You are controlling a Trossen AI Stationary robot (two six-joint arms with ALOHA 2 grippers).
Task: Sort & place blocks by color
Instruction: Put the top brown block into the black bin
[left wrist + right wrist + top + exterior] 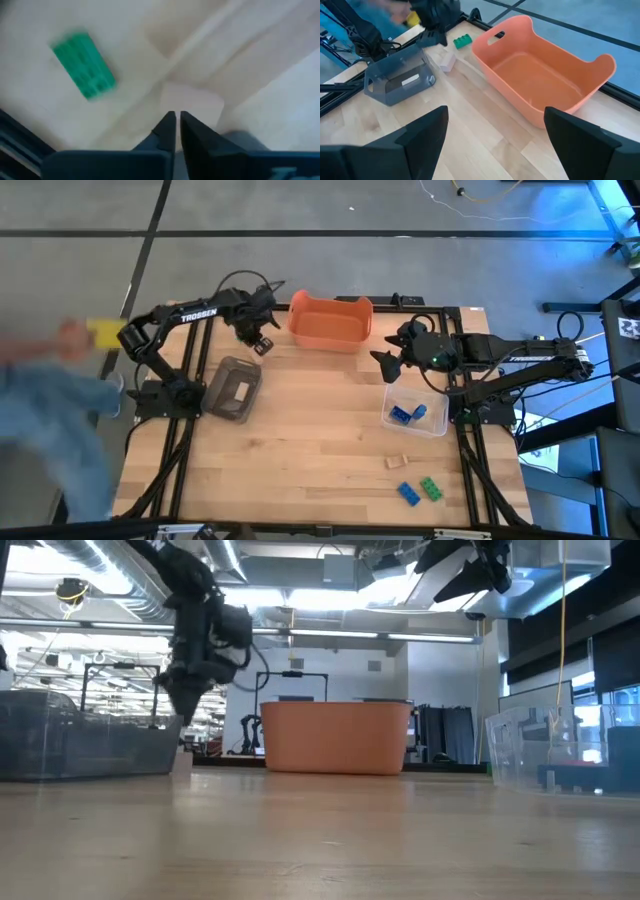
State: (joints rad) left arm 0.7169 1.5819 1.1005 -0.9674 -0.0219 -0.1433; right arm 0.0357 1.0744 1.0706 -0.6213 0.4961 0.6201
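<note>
Dark left gripper point(176, 120): my fingers are pressed together on nothing, hovering near the orange tub's point(330, 320) left end.
Below it: a pale wood block point(447, 61) and a green block point(84, 65), both loose on the table point(310, 430).
Right gripper point(495, 131): fingers spread wide, empty, raised beside the clear bin point(416, 416).
Other blocks: blue ones point(403, 414) in the clear bin; tan point(398, 462), blue point(409, 493) and green point(430, 488) near the front edge.
Handling: I judge them light, rigid, a bit slick; I'd pinch across the flat long sides.
Dark bin point(233, 388): by my left arm.
</note>
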